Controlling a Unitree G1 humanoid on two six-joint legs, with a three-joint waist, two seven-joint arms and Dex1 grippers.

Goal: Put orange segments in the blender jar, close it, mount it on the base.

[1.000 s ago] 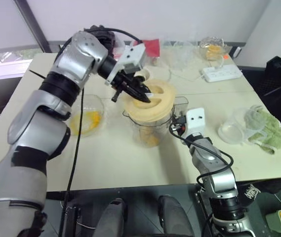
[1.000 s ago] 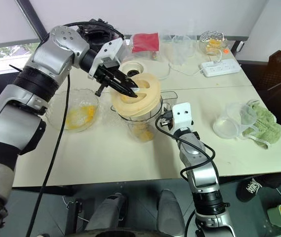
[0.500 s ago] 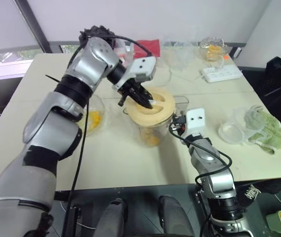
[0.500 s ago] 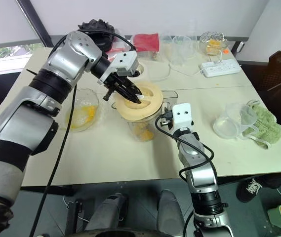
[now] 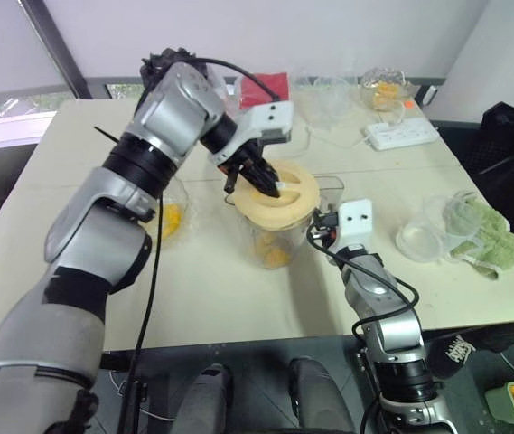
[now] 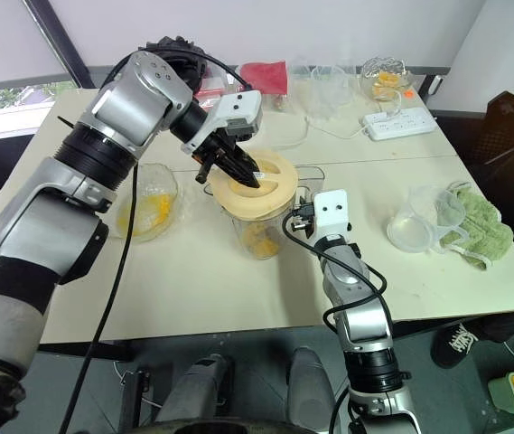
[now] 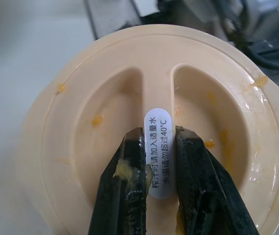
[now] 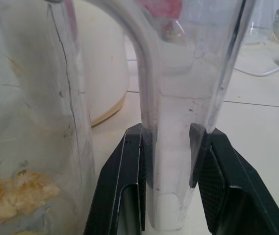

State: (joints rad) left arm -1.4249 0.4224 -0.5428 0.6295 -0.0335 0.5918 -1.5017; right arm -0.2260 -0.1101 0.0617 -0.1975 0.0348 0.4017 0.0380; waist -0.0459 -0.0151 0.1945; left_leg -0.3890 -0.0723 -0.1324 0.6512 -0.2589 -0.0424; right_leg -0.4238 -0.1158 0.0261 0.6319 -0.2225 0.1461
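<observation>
Cream-coloured and cluttered, the surface (image 5: 238,298) is carrying the blender jar (image 5: 279,231) near its middle, and I am seeing the orange segments (image 5: 276,256) lying at the jar's bottom. On the jar's mouth the pale-yellow lid (image 7: 144,137) is sitting, and my left end effector (image 7: 160,191) is reaching down onto it with both fingers clamped on the lid's central ridge, beside its white label. My right end effector (image 8: 171,161) is gripping the jar's clear side handle (image 8: 173,122) between its two fingers. Behind the jar the base (image 8: 102,63) is standing, and a shallow clear bowl (image 6: 148,203) with more orange pieces is resting to the jar's left.
</observation>
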